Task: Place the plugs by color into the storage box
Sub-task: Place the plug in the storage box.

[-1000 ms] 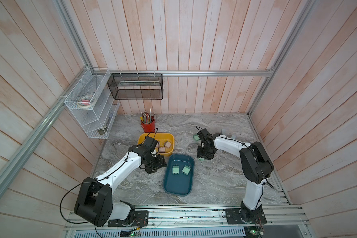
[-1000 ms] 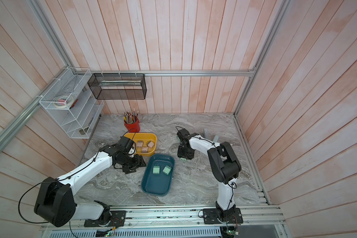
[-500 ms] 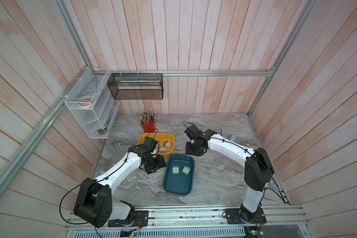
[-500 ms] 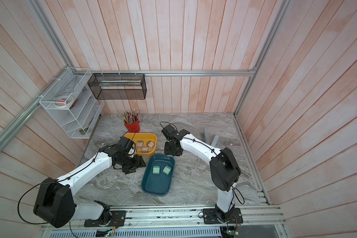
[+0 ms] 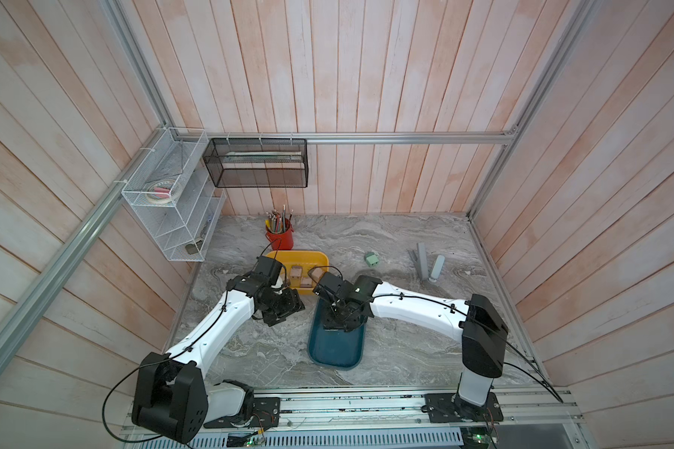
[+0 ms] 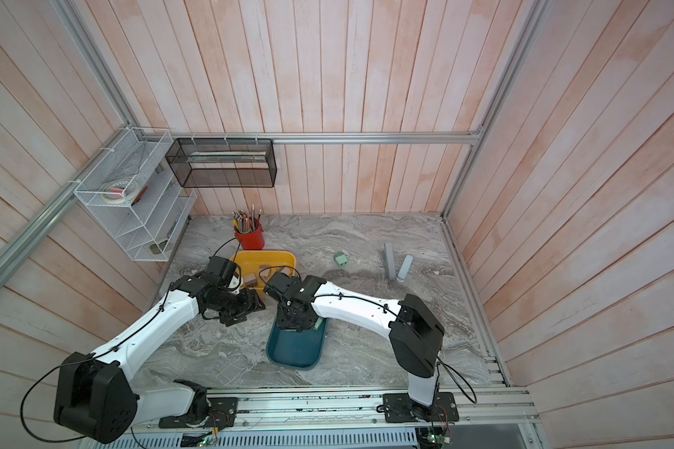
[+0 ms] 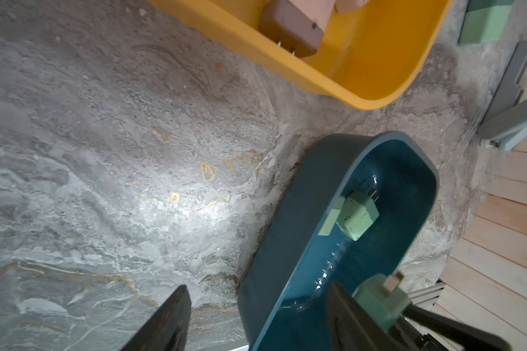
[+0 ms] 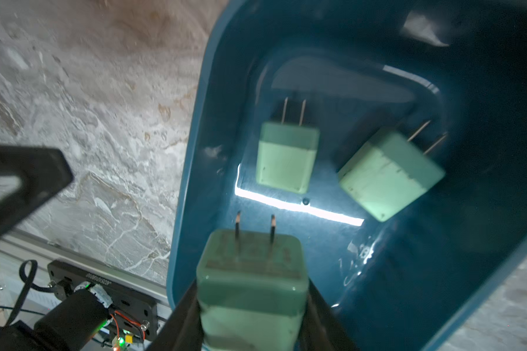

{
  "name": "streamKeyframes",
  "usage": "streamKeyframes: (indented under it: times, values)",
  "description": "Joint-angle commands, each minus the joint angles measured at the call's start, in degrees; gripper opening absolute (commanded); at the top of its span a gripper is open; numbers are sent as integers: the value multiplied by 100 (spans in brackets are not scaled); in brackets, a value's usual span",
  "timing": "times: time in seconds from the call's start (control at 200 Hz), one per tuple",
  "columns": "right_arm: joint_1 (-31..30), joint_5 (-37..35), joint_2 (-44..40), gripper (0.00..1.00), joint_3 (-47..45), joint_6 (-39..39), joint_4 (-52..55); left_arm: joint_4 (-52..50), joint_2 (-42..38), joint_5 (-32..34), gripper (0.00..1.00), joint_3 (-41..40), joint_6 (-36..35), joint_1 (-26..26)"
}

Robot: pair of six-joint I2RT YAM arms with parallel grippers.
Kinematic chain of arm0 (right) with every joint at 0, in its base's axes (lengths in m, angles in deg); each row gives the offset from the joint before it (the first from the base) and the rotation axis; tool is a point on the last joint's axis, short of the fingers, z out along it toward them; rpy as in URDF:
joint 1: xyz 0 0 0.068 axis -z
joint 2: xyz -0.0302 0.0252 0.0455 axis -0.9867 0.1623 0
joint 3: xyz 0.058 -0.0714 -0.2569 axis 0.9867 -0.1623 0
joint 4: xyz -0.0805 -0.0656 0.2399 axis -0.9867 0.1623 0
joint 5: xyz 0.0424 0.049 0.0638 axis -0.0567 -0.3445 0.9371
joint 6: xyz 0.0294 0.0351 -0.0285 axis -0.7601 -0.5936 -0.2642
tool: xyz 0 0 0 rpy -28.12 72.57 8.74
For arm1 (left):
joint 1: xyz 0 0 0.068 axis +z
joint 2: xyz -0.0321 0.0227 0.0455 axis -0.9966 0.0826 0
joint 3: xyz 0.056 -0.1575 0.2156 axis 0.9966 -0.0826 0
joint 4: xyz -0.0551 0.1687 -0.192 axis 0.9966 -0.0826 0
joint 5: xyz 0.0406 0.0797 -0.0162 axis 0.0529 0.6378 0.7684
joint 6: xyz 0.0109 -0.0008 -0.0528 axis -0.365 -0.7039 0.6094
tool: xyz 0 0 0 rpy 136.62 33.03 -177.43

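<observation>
right fingers [image 8: 320,322] clamp a mint green plug [image 8: 250,273] over the teal storage box [image 8: 189,182]. left fingers [image 7: 168,322] open over the bench [image 7: 104,152]

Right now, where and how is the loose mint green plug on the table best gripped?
Take the loose green plug across two opposite flat sides of its boxy body, coming down from above: it lies alone on the table, apart from the grey sticks. Its prongs are too small to place.

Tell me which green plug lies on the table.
The lone green plug near the grey sticks; two others lie in the blue tray, one sits in the right gripper.
</observation>
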Motion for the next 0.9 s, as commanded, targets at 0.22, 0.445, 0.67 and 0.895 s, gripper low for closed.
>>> streamKeyframes:
  times: [0.22, 0.445, 0.67, 0.895]
  values:
    - [-259, 230, 389, 39, -760, -482, -775, -334, -449, 68, 73, -396, -313, 218]
    - [-241, 279, 893, 40, -628, -243, -898, -414, -576, 49, 73, -487, -304, 228]
    - [-117, 392, 870, 60, -388, 24, -548, -408, -486, 18, 73, -413, -305, 240]
    - [535, 107, -20, 70, -276, 153, 11, -266, -226, -34, 73, -275, -314, 249]
